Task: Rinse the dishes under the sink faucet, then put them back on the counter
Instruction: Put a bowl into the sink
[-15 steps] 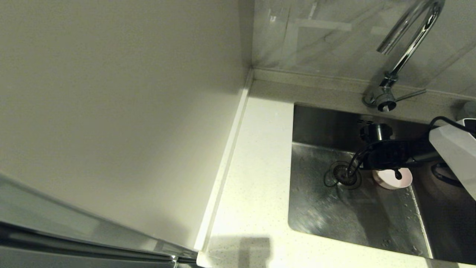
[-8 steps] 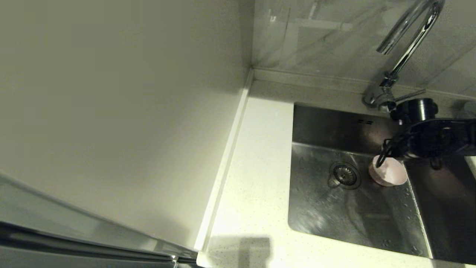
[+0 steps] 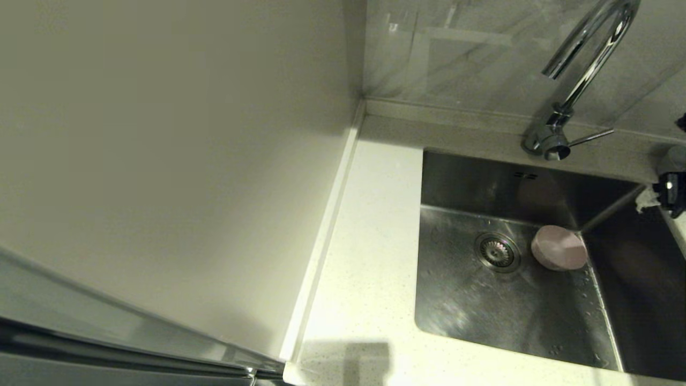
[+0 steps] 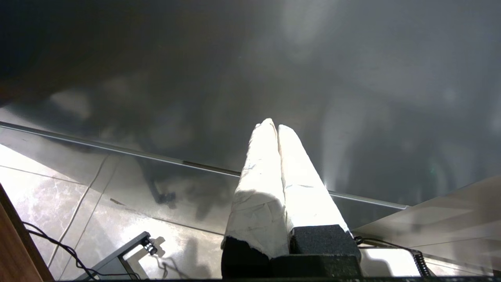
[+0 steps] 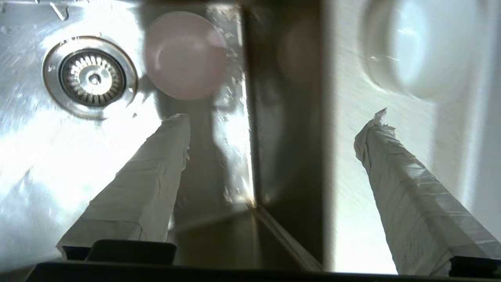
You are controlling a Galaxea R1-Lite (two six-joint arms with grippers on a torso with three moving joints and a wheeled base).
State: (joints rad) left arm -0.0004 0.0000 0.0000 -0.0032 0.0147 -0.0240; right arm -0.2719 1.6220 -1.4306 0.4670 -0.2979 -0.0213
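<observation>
I had just pulled my right pincer up and out of the sink, fingers spread wide and holding nothing; a second earlier it hung right over the pink bowl. That bowl sat on the basin floor just beside the drain strainer, below the faucet. A pale bowl waited on the bench, likely my next pick. The left pincer stayed parked, pressed together.
</observation>
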